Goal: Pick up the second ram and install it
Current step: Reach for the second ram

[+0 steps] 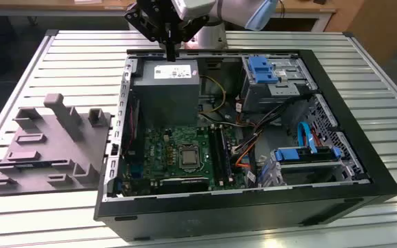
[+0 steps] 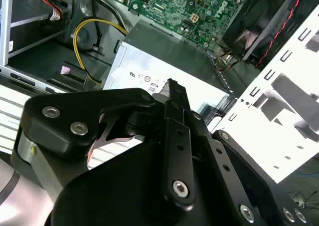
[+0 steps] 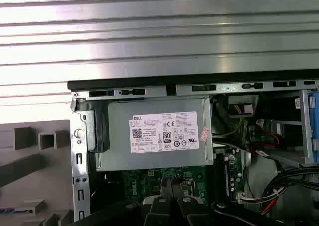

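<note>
In the exterior view the gripper hangs over the far rim of the open computer case, just above the grey power supply. Its fingers are clenched together with nothing seen between them. At the exterior view's left, a grey fixture lies on the slatted table. A thin bluish strip in one slot looks like the second ram — well apart from the gripper.

In the second wrist view the pressed-together fingertips point at the power supply's white label.

In the first wrist view the motherboard lies beside the power supply, and the bluish strip lies in the fixture.
</note>
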Robot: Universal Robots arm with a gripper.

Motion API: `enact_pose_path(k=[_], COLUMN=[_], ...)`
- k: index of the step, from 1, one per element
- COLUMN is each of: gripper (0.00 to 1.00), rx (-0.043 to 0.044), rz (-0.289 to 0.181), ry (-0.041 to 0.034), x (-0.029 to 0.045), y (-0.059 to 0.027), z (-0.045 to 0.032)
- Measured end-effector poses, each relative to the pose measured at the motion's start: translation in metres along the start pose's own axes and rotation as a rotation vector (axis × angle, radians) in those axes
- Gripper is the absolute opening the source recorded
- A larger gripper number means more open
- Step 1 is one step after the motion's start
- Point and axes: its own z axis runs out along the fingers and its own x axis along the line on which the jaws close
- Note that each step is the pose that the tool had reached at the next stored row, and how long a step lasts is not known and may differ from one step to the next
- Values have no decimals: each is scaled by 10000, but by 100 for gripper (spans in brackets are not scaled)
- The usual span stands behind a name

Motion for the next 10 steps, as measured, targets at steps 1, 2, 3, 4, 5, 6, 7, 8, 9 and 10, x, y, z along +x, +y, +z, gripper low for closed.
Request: enact_pose_path(k=[1,2,3,4,5,6,7,8,9,10], gripper=[10,10,10,10,10,10,10,10,10,10], rx=[0,0,0,0,0,0,0,0,0,0], rz=[0,0,0,0,0,0,0,0,0,0], ry=[0,0,0,0,0,0,0,0,0,0], x=[0,0,0,0,0,0,0,0,0,0], y=[0,0,0,0,0,0,0,0,0,0], z=[0,0,0,0,0,0,0,0,0,0])
